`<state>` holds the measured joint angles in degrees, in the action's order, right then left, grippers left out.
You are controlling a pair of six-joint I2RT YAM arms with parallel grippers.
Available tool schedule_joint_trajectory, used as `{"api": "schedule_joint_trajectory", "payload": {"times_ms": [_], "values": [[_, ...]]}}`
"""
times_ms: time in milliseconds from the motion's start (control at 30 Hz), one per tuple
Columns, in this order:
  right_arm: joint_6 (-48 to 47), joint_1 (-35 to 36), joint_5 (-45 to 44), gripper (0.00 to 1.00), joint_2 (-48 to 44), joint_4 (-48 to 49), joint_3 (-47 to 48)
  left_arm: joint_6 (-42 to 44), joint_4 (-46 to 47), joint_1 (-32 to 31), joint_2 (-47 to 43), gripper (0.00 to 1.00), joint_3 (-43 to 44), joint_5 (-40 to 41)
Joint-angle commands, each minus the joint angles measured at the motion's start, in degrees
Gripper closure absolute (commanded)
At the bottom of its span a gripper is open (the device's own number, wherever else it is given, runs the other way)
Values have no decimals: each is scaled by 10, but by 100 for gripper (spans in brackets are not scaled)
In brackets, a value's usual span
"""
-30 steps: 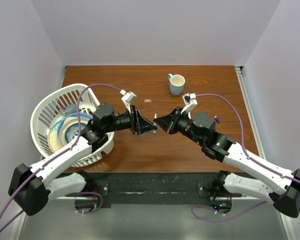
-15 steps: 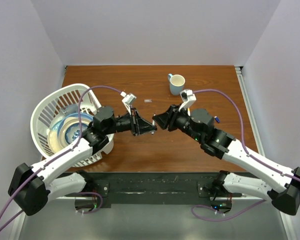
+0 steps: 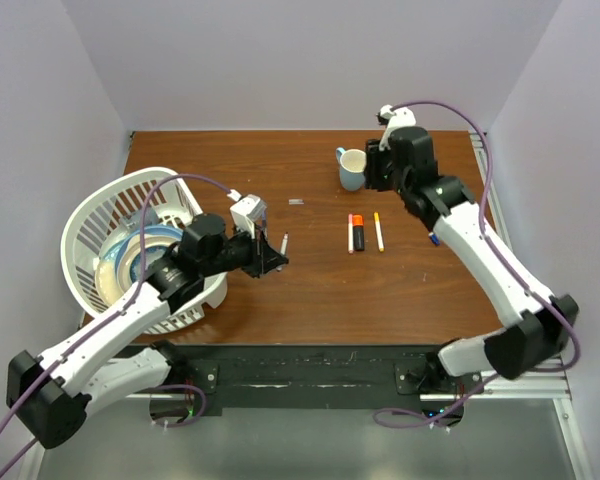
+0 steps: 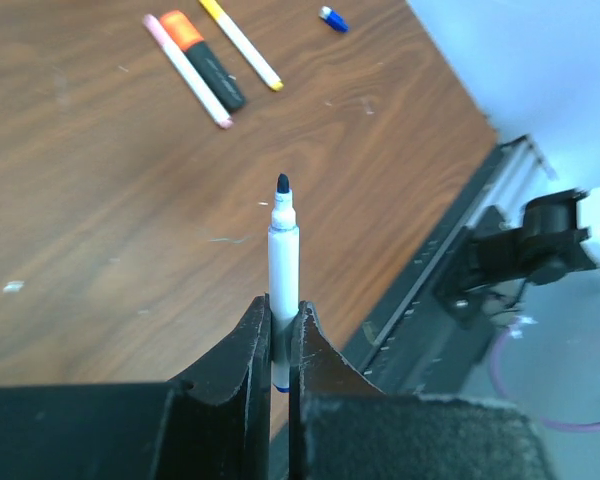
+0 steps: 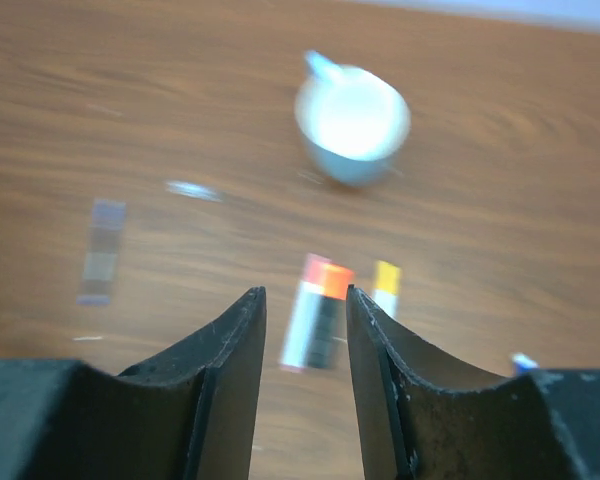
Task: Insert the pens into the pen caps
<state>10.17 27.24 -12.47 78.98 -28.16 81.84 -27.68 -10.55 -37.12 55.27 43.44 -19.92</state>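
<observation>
Half of the white pen (image 4: 284, 262) hides between left fingers (image 4: 252, 348).

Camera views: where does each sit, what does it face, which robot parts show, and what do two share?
Top external: above, behind the bases, looking down at the table; both arms show.
Left wrist: left arm, facing along fingers shut on a pen.
Right wrist: right arm, facing down past open fingers at the mug.
Both wrist views share the highlighter.

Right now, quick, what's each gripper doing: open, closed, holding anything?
Left gripper: closed on an uncapped pen.
Right gripper: open, holding nothing.
</observation>
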Motion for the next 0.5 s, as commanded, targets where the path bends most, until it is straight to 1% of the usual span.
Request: {"api": "schedule_joint_trajectory", "payload": {"times_ms": [0,67,133,167,200,267,400,467], "values": [[-68,-111,79,56,89,-138,19,125,-94,4,-32,100,49,54],[-81,-135,100,52,117,-149,13,149,-108,4,-37,100,46,61],[-98,-165,107,48,159,-166,13,174,-94,4,-52,100,24,66],[-98,-175,107,48,173,-171,16,177,-86,4,-57,100,13,70],[-123,-191,110,49,203,-189,22,181,-77,5,-67,100,-7,72],[-136,-203,118,51,223,-199,40,183,-55,4,-73,100,-24,65],[-160,-226,101,53,269,-221,60,182,-51,3,-69,100,-29,32],[-170,-238,105,53,278,-223,63,181,-43,4,-74,100,-33,21]]}}
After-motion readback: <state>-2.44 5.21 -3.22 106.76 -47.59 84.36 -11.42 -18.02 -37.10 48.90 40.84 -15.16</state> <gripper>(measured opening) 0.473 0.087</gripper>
